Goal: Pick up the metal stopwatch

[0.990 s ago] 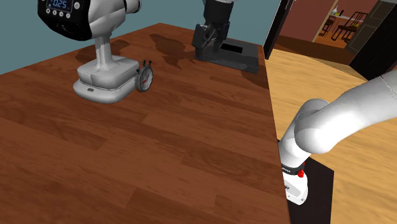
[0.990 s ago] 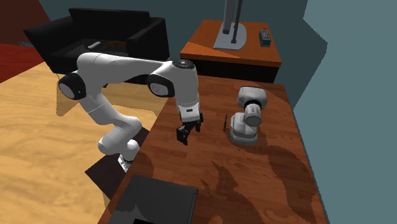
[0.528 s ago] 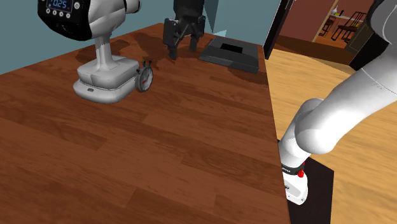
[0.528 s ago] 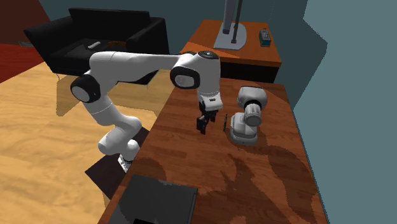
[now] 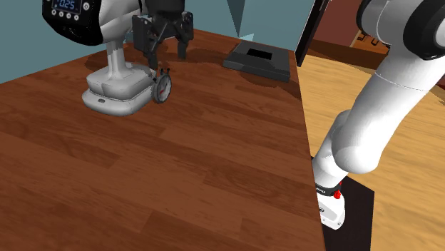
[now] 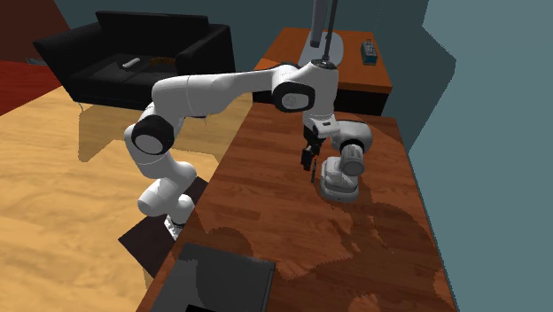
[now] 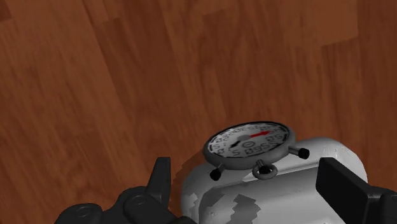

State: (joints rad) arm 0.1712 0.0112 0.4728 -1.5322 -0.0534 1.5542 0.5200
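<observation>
The stopwatch [image 5: 162, 87] is a round silver-rimmed dial with a white face and black knobs. It stands on edge on the wooden table [image 5: 185, 164], leaning against the base of a grey appliance [image 5: 118, 93]. My gripper [image 5: 165, 51] hangs open just above and slightly behind it, fingers apart and touching nothing. In the wrist view the stopwatch [image 7: 249, 144] lies ahead of the gripper [image 7: 251, 191], between the lines of the two fingers, with the grey appliance base [image 7: 273, 194] under them. From the second exterior view the gripper [image 6: 307, 162] hovers over the stopwatch [image 6: 313, 172] beside the appliance [image 6: 341, 168].
A flat black device [image 5: 258, 60] lies at the table's far corner, also seen as the black device [image 6: 217, 279]. The appliance's head with a digital display [image 5: 68, 8] looms above its base. The table edge [image 5: 308, 135] runs toward the stand [image 5: 353, 214]. A black sofa [image 6: 133, 49] is beyond.
The arm has swung from near the black device across the table toward the appliance, and the gripper now hangs over the stopwatch. The stopwatch has not moved.
</observation>
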